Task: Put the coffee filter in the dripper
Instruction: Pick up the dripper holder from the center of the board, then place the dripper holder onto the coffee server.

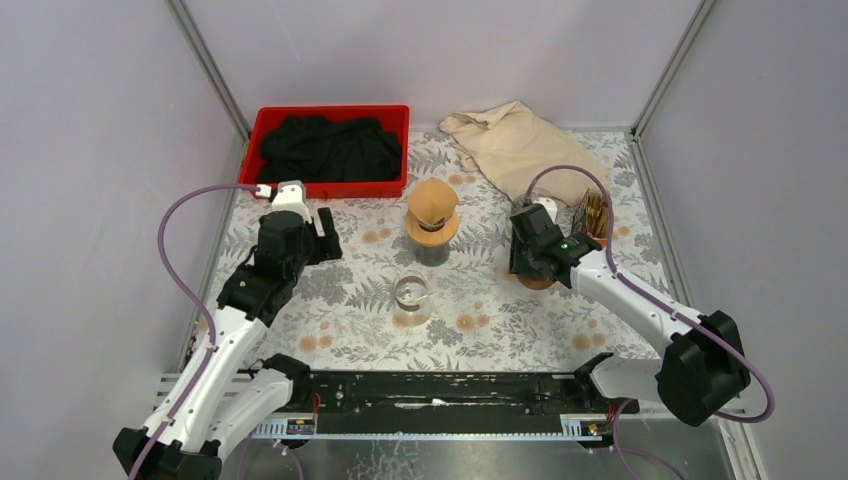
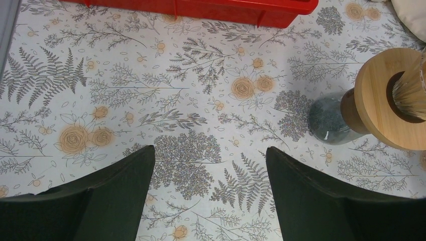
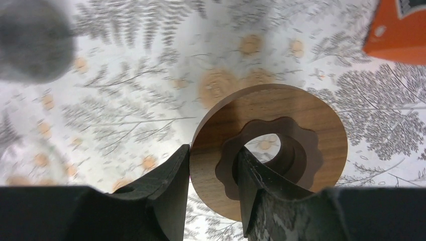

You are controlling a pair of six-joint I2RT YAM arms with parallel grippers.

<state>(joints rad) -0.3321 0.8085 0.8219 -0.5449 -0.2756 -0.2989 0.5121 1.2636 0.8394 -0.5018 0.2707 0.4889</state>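
A brown cone (image 1: 433,200) sits on a wooden collar (image 1: 432,232) over a dark glass base at the table's middle; the collar (image 2: 382,115) shows at the right edge of the left wrist view. A holder of brown paper filters (image 1: 595,213) stands at the right. My right gripper (image 1: 530,268) is shut on a wooden ring (image 3: 301,115), one finger on its outer rim and the other through its scalloped hole (image 3: 213,150). The ring also shows under the gripper in the top view (image 1: 537,283). My left gripper (image 1: 325,238) is open and empty over bare cloth (image 2: 211,150), left of the collar.
A red tray (image 1: 330,188) with black cloth stands at the back left. A beige cloth (image 1: 520,145) lies at the back right. A clear glass cup (image 1: 412,298) stands in front of the cone. An orange object (image 3: 397,30) sits near the ring.
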